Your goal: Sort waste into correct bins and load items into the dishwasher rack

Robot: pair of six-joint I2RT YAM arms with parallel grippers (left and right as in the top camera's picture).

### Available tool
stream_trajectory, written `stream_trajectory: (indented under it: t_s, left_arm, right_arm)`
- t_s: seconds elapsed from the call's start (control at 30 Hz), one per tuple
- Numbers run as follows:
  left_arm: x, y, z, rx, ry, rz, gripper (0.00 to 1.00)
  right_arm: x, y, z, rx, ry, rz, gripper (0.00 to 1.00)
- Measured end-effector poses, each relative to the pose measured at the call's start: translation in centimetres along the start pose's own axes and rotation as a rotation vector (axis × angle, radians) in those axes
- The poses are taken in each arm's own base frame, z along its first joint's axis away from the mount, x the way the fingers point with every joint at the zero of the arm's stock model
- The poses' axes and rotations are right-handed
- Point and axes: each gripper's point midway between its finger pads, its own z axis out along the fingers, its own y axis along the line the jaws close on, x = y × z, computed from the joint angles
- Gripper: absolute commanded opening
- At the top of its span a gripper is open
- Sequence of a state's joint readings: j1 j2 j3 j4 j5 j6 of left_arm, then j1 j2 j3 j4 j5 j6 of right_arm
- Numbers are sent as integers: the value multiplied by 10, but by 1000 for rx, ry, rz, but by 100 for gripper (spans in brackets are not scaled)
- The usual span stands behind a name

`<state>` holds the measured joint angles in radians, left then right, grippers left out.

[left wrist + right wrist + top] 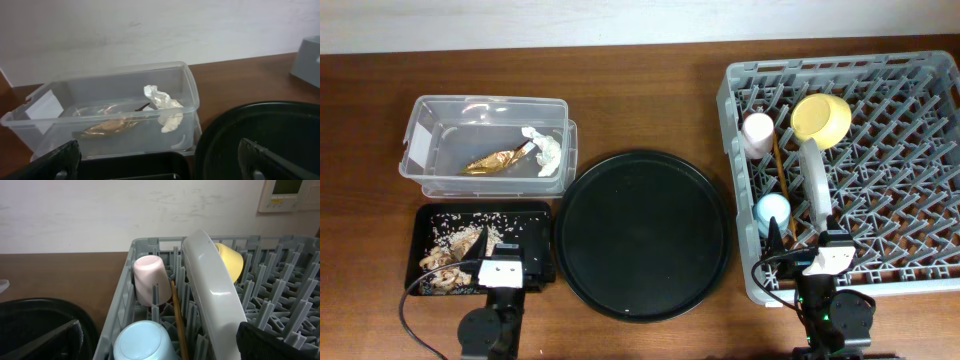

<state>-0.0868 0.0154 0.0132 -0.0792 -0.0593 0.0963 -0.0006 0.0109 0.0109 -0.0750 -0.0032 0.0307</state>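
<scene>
Your left gripper (159, 145) and right gripper (159, 325) both apart, tissue (547, 150) and wrapper (498, 160) in tub (420, 110) upper left, scraps (450, 262) in tray (535, 225) lower left, pink cup (757, 132), blue cup (773, 210), bowl (820, 117), plate (815, 180), chopsticks (781, 165) in rack (900, 200) at right.

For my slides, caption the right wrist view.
Pink cup, blue cup, wooden chopsticks, white plate, yellow bowl in grey plastic rack.
</scene>
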Motion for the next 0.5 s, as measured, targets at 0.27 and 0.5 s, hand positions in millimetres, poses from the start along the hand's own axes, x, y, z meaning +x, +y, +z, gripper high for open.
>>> stream_trajectory:
  t_s: [0.27,0.5]
  left_arm:
    - [2,23,-1,-92,3,-147,99]
    - [2,23,-1,-93,2,-177,99]
  right_arm:
    - [0,0,0,0,0,0,99]
    - [0,0,0,0,0,0,99]
